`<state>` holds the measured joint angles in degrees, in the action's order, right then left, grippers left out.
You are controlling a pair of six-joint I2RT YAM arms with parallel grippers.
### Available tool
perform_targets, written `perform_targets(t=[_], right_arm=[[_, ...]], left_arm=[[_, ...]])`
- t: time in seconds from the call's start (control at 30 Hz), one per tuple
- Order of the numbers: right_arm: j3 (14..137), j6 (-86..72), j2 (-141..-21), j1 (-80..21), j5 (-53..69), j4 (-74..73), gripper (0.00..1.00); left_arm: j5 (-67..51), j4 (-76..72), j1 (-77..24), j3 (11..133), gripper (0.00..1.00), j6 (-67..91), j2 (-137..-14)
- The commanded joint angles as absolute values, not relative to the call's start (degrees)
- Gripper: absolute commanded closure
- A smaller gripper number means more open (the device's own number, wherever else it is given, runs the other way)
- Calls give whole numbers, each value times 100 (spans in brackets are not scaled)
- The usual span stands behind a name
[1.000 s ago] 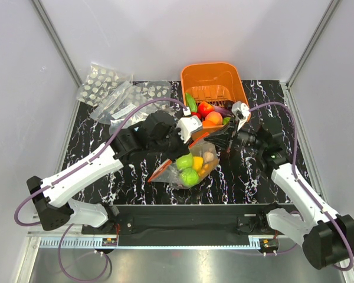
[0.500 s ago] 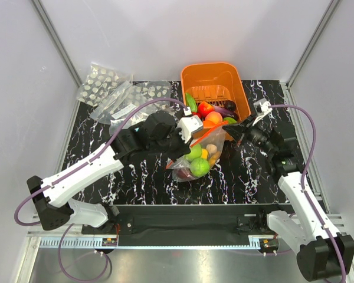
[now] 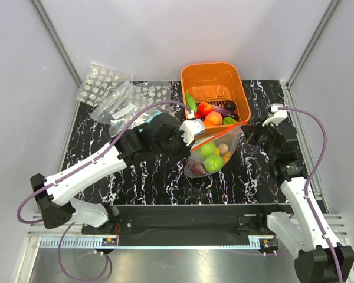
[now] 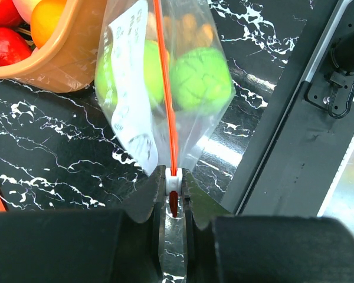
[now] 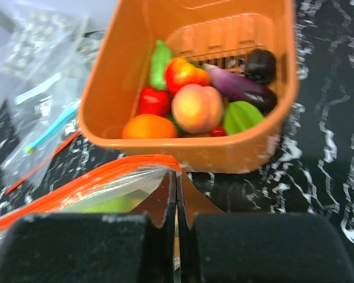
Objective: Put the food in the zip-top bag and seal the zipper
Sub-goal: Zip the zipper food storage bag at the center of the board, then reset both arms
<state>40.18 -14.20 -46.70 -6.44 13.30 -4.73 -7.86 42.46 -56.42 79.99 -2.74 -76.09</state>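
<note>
One zip-top bag (image 3: 213,158) strung between two arms, just in front of the orange basket (image 3: 215,76). In the left wrist view the bag's side touches the basket wall. Left gripper (image 4: 174,184): jaws clamped on one end of the red-orange zipper (image 4: 165,88). Right gripper (image 5: 176,186): jaws pressed together, pinching the other zipper end. The strip runs taut between them; cannot tell if it is sealed.

In the bag: two green apples (image 3: 207,149), plus small tan, yellow and orange pieces and something dark purple low down, count unclear.

In the basket, right wrist view, at least nine pieces:
- one green cucumber (image 5: 159,59)
- three red pieces, one of them small
- one peach (image 5: 196,108)
- one orange piece (image 5: 148,127)
- one long purple eggplant (image 5: 236,84)
- one dark round piece (image 5: 261,63)
- one green piece (image 5: 242,116)

Back left on the black marbled counter (image 3: 242,183): two bags dotted with white spots (image 3: 103,82) and one clear bag with a light blue strip (image 5: 52,131).
</note>
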Motion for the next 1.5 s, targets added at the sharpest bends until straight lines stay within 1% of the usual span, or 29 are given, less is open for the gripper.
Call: perform_targets(t=[0.0,0.17,0.27,0.3,0.37,0.4,0.57,0.63,0.7,0.73,0.77,0.8,0.83,0.87,0.9,0.93,0.97,1.0,1.07,1.1,1.13,1.17,1.2,1.23,1.3,1.33,1.4,1.43,1.47], right_arm=[[4236,-1169,-4623,-352,-456,-545,100],[4236,-1222,-4606,-325,-852,-720,100],[4157,-1266,-4465,-325,-879,-686,100],[4140,-1266,-4413,-325,-862,-677,100],[4113,-1222,-4298,-325,-626,-624,100],[4105,-1204,-4263,-316,-511,-615,100],[4070,-1265,-4131,-316,296,-659,100],[4026,-1354,-4131,-325,491,-642,98],[4025,-1397,-4175,-325,536,-642,98],[4051,-1406,-4210,-325,571,-659,100],[4078,-1432,-4236,-316,623,-694,100],[4104,-1459,-4254,-325,633,-755,100],[4122,-1485,-4263,-325,668,-765,98],[4131,-1503,-4315,-316,729,-791,70],[4157,-1520,-4342,-325,738,-835,48],[4262,-1494,-4420,-325,747,-1009,38],[4324,-1425,-4438,-325,747,-1124,29],[4376,-1389,-4447,-325,712,-1221,27],[4465,-1345,-4316,-325,572,-1441,23],[4491,-1362,-4220,-325,536,-1520,18],[4535,-1371,-4010,-325,484,-1651,15],[4544,-1449,-3895,-325,422,-1678,15],[4544,-1502,-3763,-325,378,-1714,9],[4570,-1599,-3536,-325,160,-1836,6],[4597,-2002,-3332,-325,-165,-1985,5],[4623,-2152,-3148,-316,-428,-2178,1],[4640,-2609,-2972,-316,-693,-2389,0],[4632,-2802,-2823,-325,-886,-2626,0],[4641,-3073,-2743,-316,-1123,-2776,0]], left_arm=[[-809,4852,-5687,7989,96,-273,-7506],[-616,4860,-5687,7998,96,-229,-7619],[-449,4896,-5687,8050,96,-158,-7777],[-396,4922,-5687,8077,94,-123,-7822],[-247,4913,-5687,8112,88,-44,-7936],[-229,4922,-5678,8173,88,-27,-7971],[25,4931,-5652,8235,88,139,-7998],[298,4878,-5581,8218,88,289,-7998],[640,4895,-5415,8296,91,456,-8147],[702,4956,-5344,8471,92,588,-8252],[721,5088,-5222,8586,91,632,-8479],[729,5150,-5169,8665,87,694,-8586],[756,5185,-5116,8736,80,773,-8665],[756,5203,-5028,8815,68,904,-8718],[721,5186,-5001,8815,37,940,-8701],[686,5125,-4975,8781,25,975,-8640],[668,4994,-4957,8667,18,1019,-8413],[677,4931,-4957,8596,10,1028,-8272],[773,4878,-4966,8517,6,1107,-7852],[921,4878,-4957,8421,3,1142,-7701],[966,4869,-4957,8359,3,1177,-7551],[1036,4817,-4966,8263,1,1247,-7228],[1072,4764,-4957,8035,1,1300,-7051],[1098,4694,-4957,7868,1,1388,-6849],[1072,4466,-4957,7551,1,1494,-6260],[1055,4395,-4957,7202,1,1581,-5875],[1046,4263,-4957,6901,1,1704,-5513],[1055,4193,-4957,6551,1,1853,-5319],[1089,4010,-4957,6313,1,1933,-4891]])
